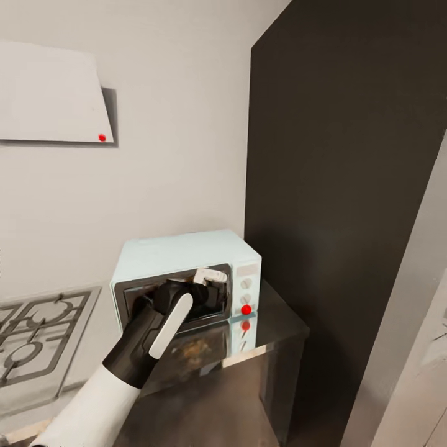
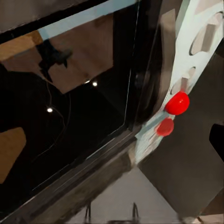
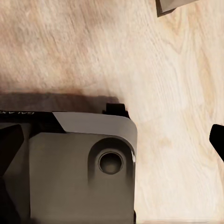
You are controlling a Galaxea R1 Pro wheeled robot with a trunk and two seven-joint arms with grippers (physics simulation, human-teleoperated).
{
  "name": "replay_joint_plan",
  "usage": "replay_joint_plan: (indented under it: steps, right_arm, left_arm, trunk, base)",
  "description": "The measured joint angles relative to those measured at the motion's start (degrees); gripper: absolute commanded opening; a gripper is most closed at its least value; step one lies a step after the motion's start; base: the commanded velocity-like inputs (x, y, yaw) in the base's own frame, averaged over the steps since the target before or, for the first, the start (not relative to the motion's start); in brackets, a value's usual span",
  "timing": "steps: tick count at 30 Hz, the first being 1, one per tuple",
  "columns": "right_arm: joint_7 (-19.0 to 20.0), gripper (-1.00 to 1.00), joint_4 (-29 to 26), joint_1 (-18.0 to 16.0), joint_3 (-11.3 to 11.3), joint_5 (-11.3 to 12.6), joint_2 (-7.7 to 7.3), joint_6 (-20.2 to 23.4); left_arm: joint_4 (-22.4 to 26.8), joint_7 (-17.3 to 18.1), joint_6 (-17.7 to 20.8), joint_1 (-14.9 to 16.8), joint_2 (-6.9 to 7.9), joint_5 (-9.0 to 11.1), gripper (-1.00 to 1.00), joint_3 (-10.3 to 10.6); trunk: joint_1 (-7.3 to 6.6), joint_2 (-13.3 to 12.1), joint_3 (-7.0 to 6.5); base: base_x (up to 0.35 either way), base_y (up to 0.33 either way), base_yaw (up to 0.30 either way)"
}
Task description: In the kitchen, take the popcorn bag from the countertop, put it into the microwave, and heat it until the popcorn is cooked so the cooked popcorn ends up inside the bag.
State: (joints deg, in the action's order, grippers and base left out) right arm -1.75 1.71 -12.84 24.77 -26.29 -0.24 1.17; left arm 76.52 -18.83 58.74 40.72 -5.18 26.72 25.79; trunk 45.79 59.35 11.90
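The mint-blue microwave stands on the grey countertop in the corner. Its dark glass door looks closed, and the round light on its white panel glows red. My left gripper is right at the door front, close to the panel, and seems open with nothing in it. In the left wrist view the red light sits above its reflection on the countertop. The popcorn bag is hidden. One dark fingertip of my right gripper hangs over the wooden floor, holding nothing.
The tall dark side of the fridge rises just right of the microwave. The steel gas hob lies left of it, under the flat white hood. Part of my grey base shows below the right gripper.
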Motion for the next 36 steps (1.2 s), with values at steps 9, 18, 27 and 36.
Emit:
replay_joint_plan:
  steps: [9,18,27,36]
  right_arm:
    - [0.00,1.00,0.01,0.00,-0.06,0.00,-0.01,0.00]
    - [0.00,1.00,0.01,0.00,-0.09,0.00,-0.01,0.15]
    - [0.00,1.00,0.00,0.00,-0.08,0.00,0.00,-0.19]
    - [0.00,1.00,0.00,0.00,-0.08,0.00,0.00,-0.32]
  left_arm:
    - [0.00,-0.02,0.01,0.00,-0.54,0.66,1.00,0.08]
    - [-0.78,-0.02,-0.03,-0.54,-2.38,0.85,1.00,0.08]
    - [-48.01,5.22,-29.10,-0.64,-4.82,4.75,1.00,-0.06]
    - [-76.38,22.92,-47.98,-4.69,-1.56,5.22,1.00,-0.61]
  trunk:
    - [0.00,0.00,0.00]
    - [0.00,-0.01,0.00]
    - [0.01,-0.01,0.01]
    - [-0.03,0.01,0.02]
  base:
    - [-0.337,0.000,0.000]
    - [-0.344,0.000,0.000]
    - [-0.346,0.000,0.000]
    - [-0.182,0.000,0.000]
